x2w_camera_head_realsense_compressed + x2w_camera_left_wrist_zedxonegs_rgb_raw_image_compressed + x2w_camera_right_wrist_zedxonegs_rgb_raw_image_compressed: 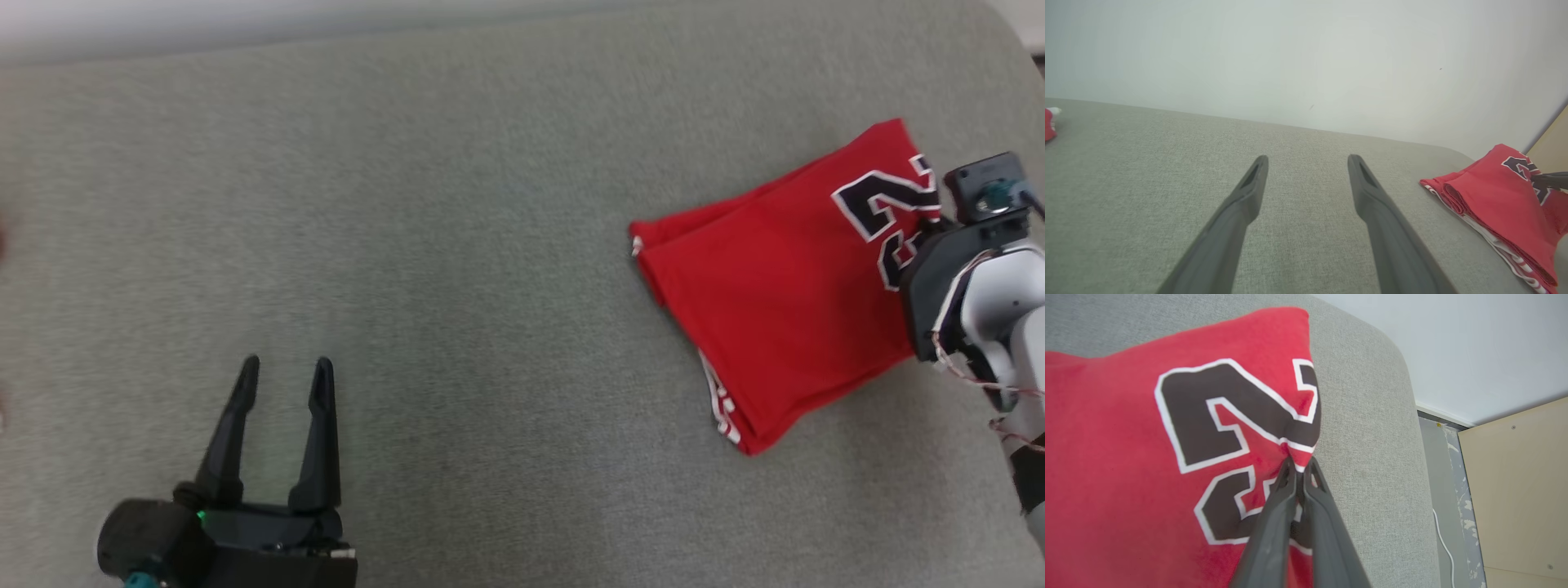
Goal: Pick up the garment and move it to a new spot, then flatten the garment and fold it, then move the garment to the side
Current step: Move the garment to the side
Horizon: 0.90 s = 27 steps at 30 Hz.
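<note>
The garment [784, 294] is a red jersey with a dark, white-edged number, lying folded at the right of the grey cushioned surface [449, 245]. In the right wrist view my right gripper [1298, 462] is shut on the garment [1126, 457], pinching its right edge beside the number. In the head view that arm's dark wrist [955, 269] covers the garment's right side and hides the fingers. My left gripper [286, 363] stands open at the lower left, far from the garment, with nothing between its fingers. The left wrist view shows the left gripper [1308, 157] with the garment [1494, 196] at far right.
The surface's rounded right edge [1392, 416] lies just beyond the garment. Past it are floor with a white cable [1447, 547] and a pale wooden panel [1515, 477]. A small red and white thing [1049, 122] sits at the far left edge. A white wall stands behind.
</note>
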Motion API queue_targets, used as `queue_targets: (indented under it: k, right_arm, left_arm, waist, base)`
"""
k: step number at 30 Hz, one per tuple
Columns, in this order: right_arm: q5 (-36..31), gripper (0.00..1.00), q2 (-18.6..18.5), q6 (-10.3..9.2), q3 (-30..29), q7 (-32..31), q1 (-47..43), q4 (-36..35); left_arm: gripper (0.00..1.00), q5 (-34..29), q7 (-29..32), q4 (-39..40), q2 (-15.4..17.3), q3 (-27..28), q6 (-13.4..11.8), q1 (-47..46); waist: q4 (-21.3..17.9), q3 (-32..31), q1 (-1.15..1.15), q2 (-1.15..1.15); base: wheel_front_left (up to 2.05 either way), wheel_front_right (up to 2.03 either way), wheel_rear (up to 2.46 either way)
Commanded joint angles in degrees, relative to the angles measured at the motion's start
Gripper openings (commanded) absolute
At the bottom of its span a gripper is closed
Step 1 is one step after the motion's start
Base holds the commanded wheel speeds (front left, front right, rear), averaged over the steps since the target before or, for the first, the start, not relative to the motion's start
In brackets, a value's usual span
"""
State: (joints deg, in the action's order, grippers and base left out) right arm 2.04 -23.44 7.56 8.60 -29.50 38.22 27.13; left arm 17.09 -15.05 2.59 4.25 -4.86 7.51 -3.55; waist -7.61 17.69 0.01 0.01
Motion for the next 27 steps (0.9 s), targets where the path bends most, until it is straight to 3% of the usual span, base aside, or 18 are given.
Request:
queue_targets:
  k: [1,14,27]
  right_arm:
    - [-0.7,0.00,-0.5,-0.18,-0.6,0.7,0.9,-0.1]
    - [-5.7,0.00,-2.9,-0.19,-7.7,10.8,4.8,0.8]
    - [-12.5,0.00,-2.4,-0.19,-11.4,18.0,6.8,1.2]
  left_arm:
    - [1.00,-0.4,-0.2,0.8,1.1,0.0,-0.1,-1.5]
    - [1.00,-2.4,-0.1,5.2,5.4,-0.6,-0.1,-4.9]
    - [1.00,-2.6,-0.1,6.9,7.1,-1.3,-0.1,-4.9]
  waist:
    - [-6.0,6.9,-0.01,-0.01]
    - [-11.9,13.5,-0.01,-0.01]
    - [-13.1,15.1,-0.01,-0.01]
  base:
    - [0.00,0.00,0.00]
    - [0.00,0.00,0.00]
    - [0.00,0.00,0.00]
